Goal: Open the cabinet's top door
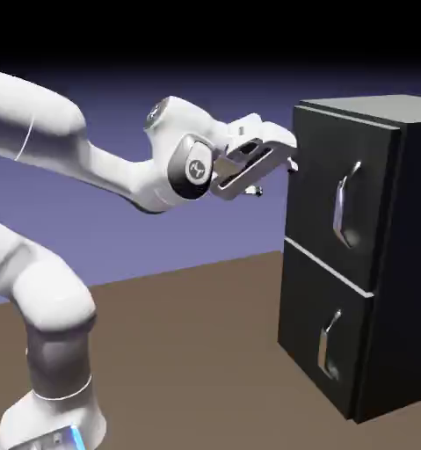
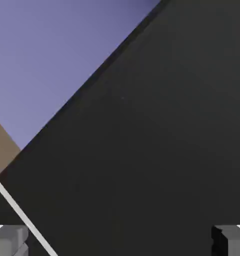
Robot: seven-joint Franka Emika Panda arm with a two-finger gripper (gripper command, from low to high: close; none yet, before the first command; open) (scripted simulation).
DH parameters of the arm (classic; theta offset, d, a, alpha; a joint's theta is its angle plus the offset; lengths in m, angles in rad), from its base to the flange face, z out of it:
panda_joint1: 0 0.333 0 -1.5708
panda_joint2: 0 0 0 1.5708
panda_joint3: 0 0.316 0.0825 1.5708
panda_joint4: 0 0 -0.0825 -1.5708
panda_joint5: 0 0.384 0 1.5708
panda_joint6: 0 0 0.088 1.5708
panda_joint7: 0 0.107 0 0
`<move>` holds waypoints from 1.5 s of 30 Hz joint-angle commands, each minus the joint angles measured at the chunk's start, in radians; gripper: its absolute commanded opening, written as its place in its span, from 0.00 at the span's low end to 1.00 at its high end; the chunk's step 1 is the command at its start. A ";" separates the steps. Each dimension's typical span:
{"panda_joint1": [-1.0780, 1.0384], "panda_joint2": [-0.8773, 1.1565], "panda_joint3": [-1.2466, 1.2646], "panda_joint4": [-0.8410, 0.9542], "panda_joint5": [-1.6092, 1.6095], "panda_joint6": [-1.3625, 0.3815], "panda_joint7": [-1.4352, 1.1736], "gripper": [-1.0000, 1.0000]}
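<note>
Two grey fingertips (image 2: 11, 240) of the claw (image 1: 279, 167) stand wide apart, empty, near the top door (image 1: 337, 193).

No legible text shows anywhere; a round mark on the arm's wrist (image 1: 196, 170) is perhaps a logo, unreadable.

cabinet (image 1: 372, 255): right side cut by exterior edge | top door (image 2: 157, 150): handle outside hand view | fingers (image 2: 9, 240): cropped at bottom
</note>
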 commanded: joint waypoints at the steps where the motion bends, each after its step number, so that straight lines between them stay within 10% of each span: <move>1: 0.013 -0.010 -0.018 0.005 -0.044 -0.001 -0.019 0.50; 45: 0.572 -0.450 -0.805 0.220 -1.957 -0.057 -0.869 0.50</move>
